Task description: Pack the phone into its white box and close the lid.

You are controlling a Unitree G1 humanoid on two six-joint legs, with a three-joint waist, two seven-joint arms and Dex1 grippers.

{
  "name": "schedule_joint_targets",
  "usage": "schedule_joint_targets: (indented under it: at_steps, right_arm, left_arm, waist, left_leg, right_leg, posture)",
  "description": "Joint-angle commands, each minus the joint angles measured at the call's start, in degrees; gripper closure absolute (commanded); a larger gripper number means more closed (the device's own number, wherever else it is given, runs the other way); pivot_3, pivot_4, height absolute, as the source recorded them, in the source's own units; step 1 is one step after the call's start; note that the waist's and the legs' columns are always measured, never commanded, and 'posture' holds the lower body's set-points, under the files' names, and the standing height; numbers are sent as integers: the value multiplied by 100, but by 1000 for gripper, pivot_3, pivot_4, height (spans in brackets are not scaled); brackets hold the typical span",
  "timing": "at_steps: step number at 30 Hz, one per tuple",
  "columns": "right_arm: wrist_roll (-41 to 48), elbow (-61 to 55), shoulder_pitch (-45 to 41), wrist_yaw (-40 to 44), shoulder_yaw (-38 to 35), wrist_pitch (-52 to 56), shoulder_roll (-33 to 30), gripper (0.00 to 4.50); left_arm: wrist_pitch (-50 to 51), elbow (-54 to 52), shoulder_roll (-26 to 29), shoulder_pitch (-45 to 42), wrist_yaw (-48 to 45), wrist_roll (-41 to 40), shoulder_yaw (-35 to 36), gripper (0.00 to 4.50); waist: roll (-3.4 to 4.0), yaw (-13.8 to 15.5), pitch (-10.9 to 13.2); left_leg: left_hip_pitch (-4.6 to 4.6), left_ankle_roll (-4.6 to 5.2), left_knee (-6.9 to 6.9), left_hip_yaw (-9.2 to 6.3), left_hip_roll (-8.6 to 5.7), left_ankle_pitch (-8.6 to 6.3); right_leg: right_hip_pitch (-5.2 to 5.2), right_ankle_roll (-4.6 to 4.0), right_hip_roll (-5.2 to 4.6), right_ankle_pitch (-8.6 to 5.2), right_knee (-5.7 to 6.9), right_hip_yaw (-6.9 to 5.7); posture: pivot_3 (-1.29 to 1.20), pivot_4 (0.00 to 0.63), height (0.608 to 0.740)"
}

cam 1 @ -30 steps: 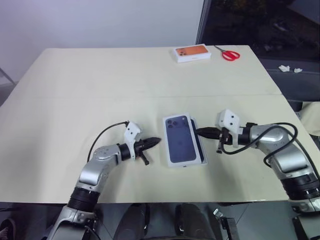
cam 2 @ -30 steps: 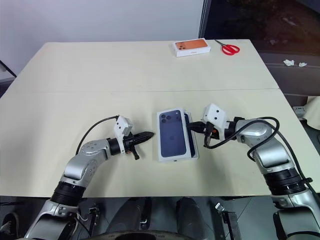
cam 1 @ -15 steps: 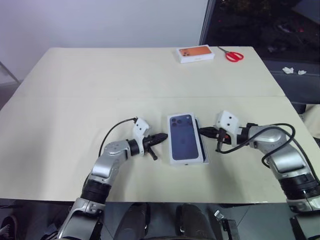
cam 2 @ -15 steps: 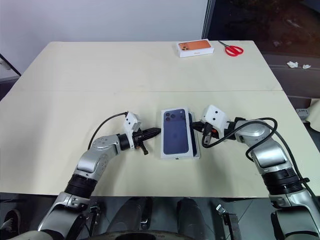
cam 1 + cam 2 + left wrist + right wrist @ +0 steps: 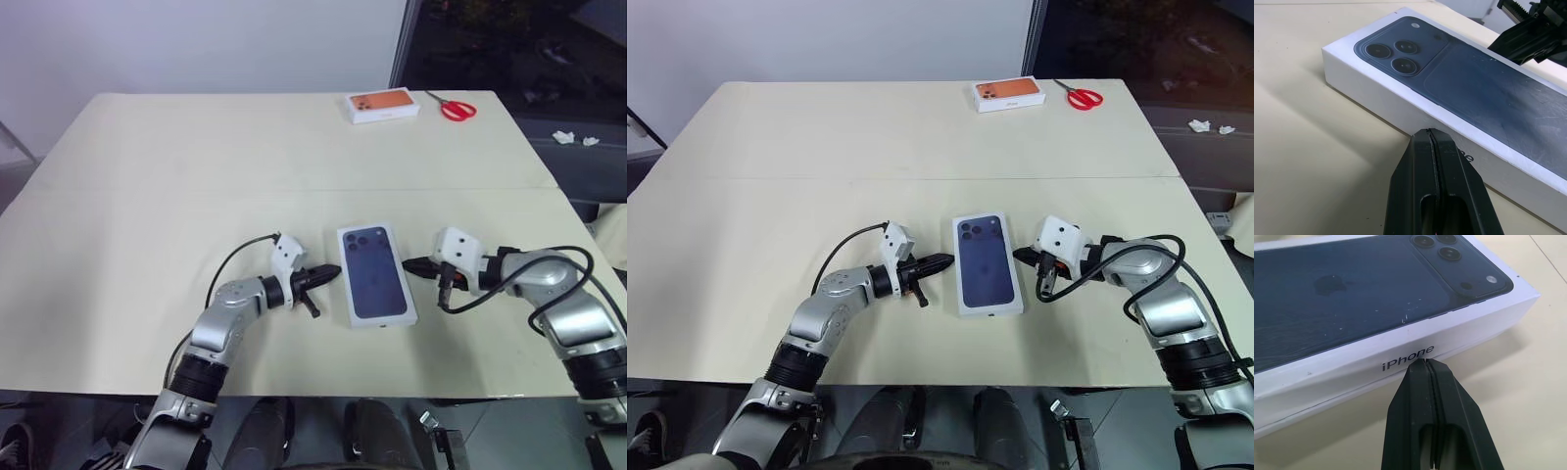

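the lid (image 5: 376,273) has been squared over its white box on the surface (image 5: 147,196), and the left tool (image 5: 328,275) and right tool (image 5: 413,265), both pinched together, are flanking it, needing even pressure to seat it.

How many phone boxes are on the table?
2. One with a dark blue phone picture on the lid lies near the front edge, between the two grippers. An orange-topped white box sits at the far edge, beside red scissors.

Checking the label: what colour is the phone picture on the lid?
Dark navy blue, on a white lid; the right wrist view shows it best.
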Motion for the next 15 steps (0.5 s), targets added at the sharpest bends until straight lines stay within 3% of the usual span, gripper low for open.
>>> schedule_joint_targets:
  at_steps: [1,9,15]
  right_arm:
    - [-41,-130,6,-21,71,-134,108,4477]
    - [-216,335,-353,-12,-160,-371,-77,4477]
    - [1083,-57,-993,-82,-808,775,395,4477]
  left_arm:
    - [-88,-127,-100,12,-65,24,-222,4500]
    - [-32,-277,-108,39,-31,-22,-156,4500]
    - [-63,-281,-89,94,-28,-15,-180,4500]
  waist:
    - [0,-2,0]
    - [0,-2,1]
    - [-1,-7,1]
  left_leg:
    - [0,0,0,0,0,0]
    - [0,-1,0,0,0,1]
    - [0,-2,0,0,1,1]
  right_leg:
    - [0,0,0,0,0,0]
    - [-1,0,2,0,0,1]
    - [-1,0,2,0,1,1]
  posture:
    - [0,150,740]
    - [0,150,740]
    - [0,150,740]
